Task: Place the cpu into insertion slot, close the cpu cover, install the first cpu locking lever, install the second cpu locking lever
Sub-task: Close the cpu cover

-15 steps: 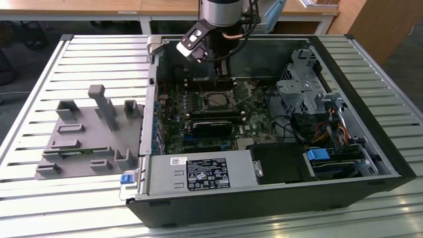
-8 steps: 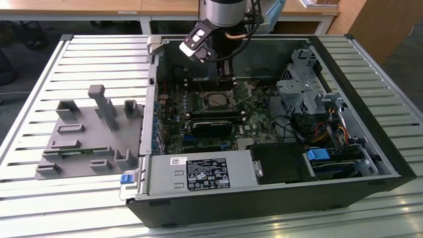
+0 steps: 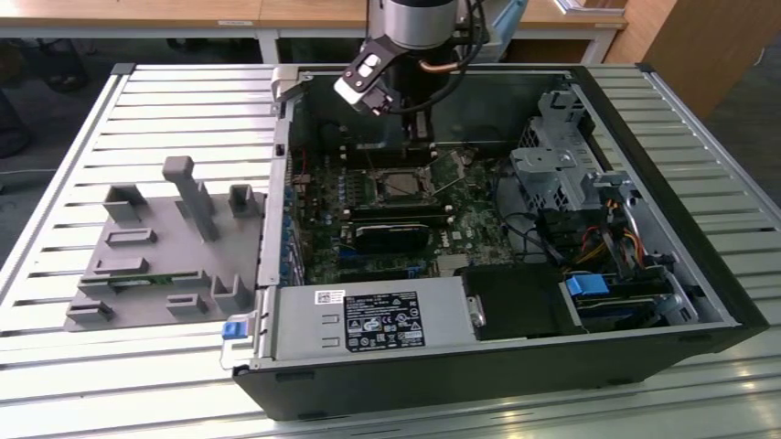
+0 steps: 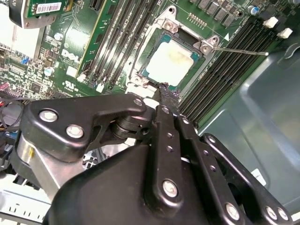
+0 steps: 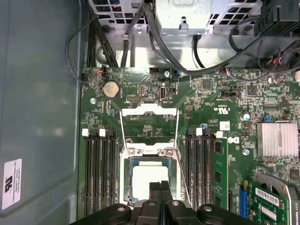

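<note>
In the first wrist view the cpu [image 5: 143, 180] is lying flat inside the insertion slot [image 5: 124, 183], its dull silver top facing up and a thin green border showing around it. It looks square and level with the socket's metal rim. In the exterior view this socket [image 3: 397, 186] is sitting just above the middle of the frame, on the green board.

The cpu cover [image 5: 150, 110] appears to be standing open, hinged up off the far side of the socket, so the chip is lying uncovered. One locking lever [image 4: 243, 51], a thin wire rod, is sticking out free beside the socket over the memory slots [image 4: 220, 65].

The gripper [image 5: 161, 183] is hanging directly over the near edge of the chip. Its fingers [image 5: 154, 192] are pressed together tip to tip, with nothing visible between them. Whether the tips are touching the metal top I cannot tell.

I am judging the chip to be light, stiff and slick on top, with delicate contacts beneath. It is best taken by two opposite edges and never pushed sideways. The cover looks thin, rigid and springy at its hinge, so its free edge is the place to push.

The computer case [image 3: 732, 302] is lying open on the slatted bench [image 3: 98, 366], with a grey fixture [image 3: 159, 247] at the exterior view's left.
</note>
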